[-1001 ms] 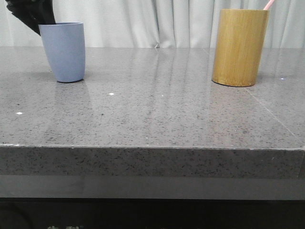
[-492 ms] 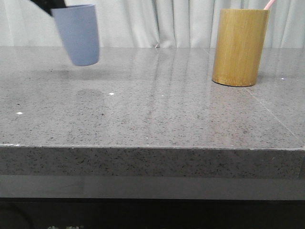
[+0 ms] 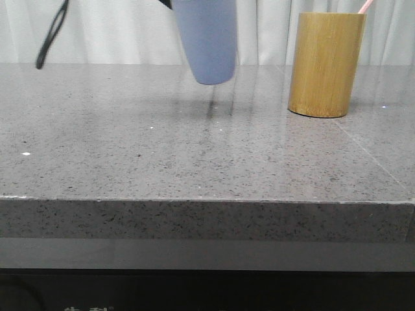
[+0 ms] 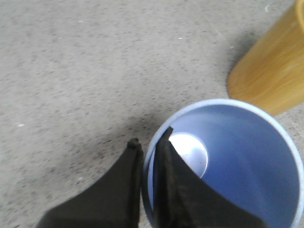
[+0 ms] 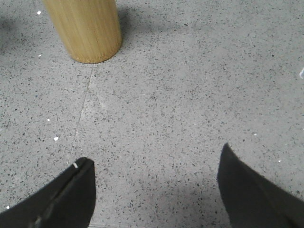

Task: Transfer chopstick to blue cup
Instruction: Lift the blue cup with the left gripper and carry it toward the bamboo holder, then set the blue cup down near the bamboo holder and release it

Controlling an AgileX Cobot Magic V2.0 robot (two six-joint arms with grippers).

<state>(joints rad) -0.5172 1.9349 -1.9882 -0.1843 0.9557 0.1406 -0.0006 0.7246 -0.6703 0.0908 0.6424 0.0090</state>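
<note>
The blue cup (image 3: 207,40) hangs in the air above the grey table, left of the bamboo holder (image 3: 326,63). My left gripper (image 4: 149,141) is shut on the cup's rim, one finger inside and one outside; the cup (image 4: 247,156) is empty. A pale pink chopstick tip (image 3: 366,6) sticks out of the bamboo holder's top. My right gripper (image 5: 154,164) is open and empty over bare table, with the bamboo holder (image 5: 85,28) ahead of it. The right gripper does not show in the front view.
The bamboo holder's side (image 4: 273,71) is close beside the lifted cup in the left wrist view. A black cable (image 3: 52,32) hangs at the back left. A white curtain (image 3: 130,29) closes the back, and the table's front edge (image 3: 207,201) runs across the view.
The blue cup has been lifted off the table at the far left and carried right, toward the bamboo holder. The holder and chopstick have not moved.
</note>
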